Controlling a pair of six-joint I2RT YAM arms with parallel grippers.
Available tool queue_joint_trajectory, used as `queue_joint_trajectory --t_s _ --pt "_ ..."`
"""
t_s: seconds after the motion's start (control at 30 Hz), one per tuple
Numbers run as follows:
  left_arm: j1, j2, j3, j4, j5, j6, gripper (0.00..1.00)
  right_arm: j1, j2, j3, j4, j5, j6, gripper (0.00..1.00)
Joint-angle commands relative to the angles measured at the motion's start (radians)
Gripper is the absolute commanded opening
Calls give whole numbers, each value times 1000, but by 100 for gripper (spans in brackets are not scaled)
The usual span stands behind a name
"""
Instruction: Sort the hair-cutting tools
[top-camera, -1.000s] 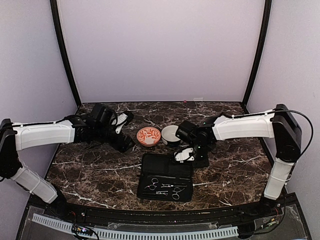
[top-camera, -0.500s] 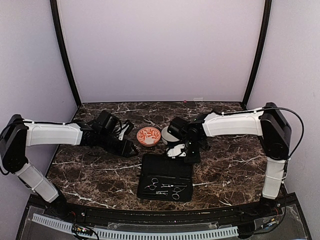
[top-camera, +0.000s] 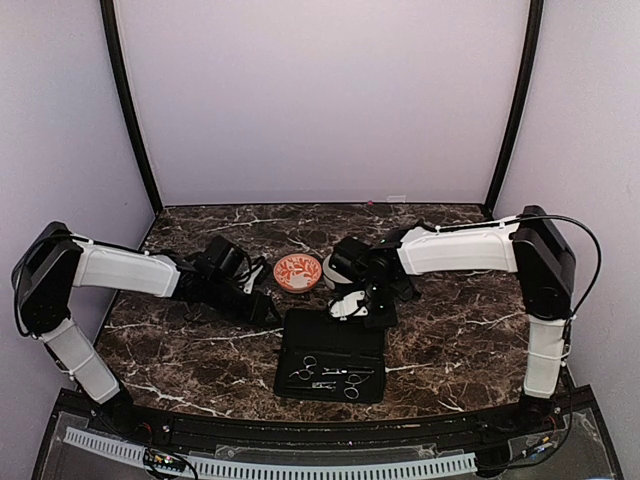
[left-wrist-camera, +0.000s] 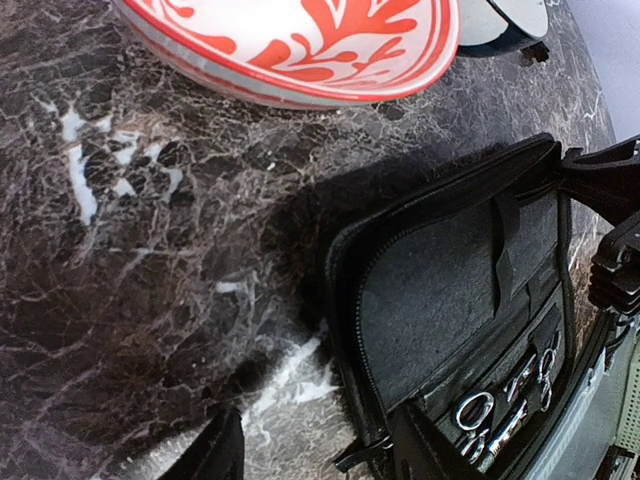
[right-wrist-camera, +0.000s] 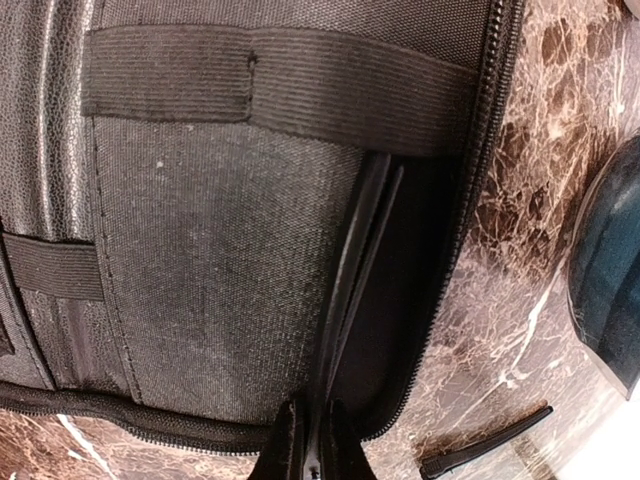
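Right gripper (right-wrist-camera: 312, 445) is pinched on a slim dark comb-like stick (right-wrist-camera: 355, 260) tucked along the far edge of the open flat black case (top-camera: 330, 335), its length running leftward, straight ahead of the fingers. Left gripper (left-wrist-camera: 320, 455) hangs spread (silvery ring-handled scissors (top-camera: 330, 377) lie in the near half).

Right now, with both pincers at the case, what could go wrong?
1. The right pincer has its tips either side of the slim dark stick, which lies tight against the zip wall of the case. A lift may snag the lining or drag the case.
2. The left pincer is open at a corner of the case, and the orange-patterned bowl is close by. A swing could knock it.
3. Both arms crowd the case's far edge and might clash.
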Motion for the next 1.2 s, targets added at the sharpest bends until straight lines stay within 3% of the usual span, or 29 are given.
queue_joint_trajectory --t_s 0.0,0.43,1.17 --pt "-18 40 5 34 47 4 51 19 12 20 -27 -42 -11 3" --pt "-43 106 28 57 75 -19 35 27 68 53 5 -79 -23 2" --pt "-66 134 31 55 83 -4 27 28 178 199 30 -164 23 3"
